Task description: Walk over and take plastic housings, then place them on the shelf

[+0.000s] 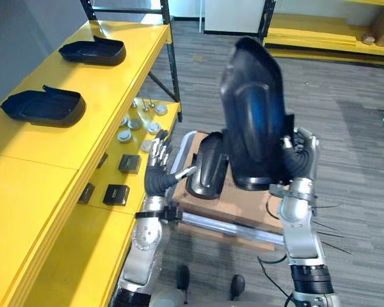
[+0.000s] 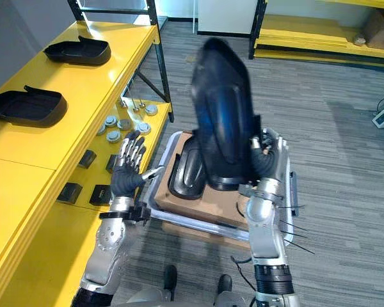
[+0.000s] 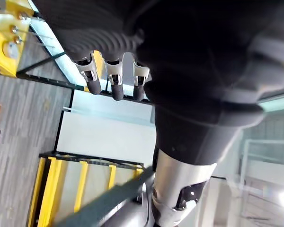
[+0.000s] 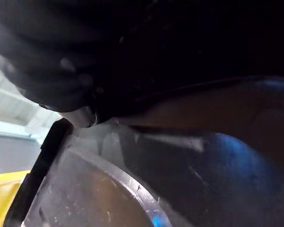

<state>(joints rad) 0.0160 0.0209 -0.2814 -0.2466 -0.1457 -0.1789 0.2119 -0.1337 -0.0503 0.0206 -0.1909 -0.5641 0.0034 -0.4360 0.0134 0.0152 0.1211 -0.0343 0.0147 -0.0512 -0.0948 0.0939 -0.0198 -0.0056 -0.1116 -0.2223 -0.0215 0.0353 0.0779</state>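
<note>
The yellow shelf (image 1: 105, 96) runs along the robot's left side. The held housing (image 1: 253, 109) hangs well to the right of it, so the coming move looks to me like a carry leftward. That housing is big, black and glossy. It stands nearly upright, long axis vertical, above the tray (image 1: 224, 225). The right hand (image 1: 297, 160) has it by the lower end, fingers curled tight on its edge.

To be set down it would need tipping flat, like the 2 already on the shelf's top level. These are the near housing (image 1: 45, 105) and the far housing (image 1: 93, 51), both lying hollow side up. Bare yellow shows closer to the robot than either, and I judge that the likeliest spot.

A spare housing (image 1: 208, 166) lies in the tray, just beside and below the held one. The left hand (image 2: 125, 178) is the nearer to the shelf. It is raised between the tray and the shelf edge, fingers straight and spread, holding nothing, and so sits in the path across. The shelf's black post (image 1: 173, 70) stands further off. On the lower level lie round metal pieces (image 1: 137, 125) and small black blocks (image 1: 115, 194), beneath the route.
</note>
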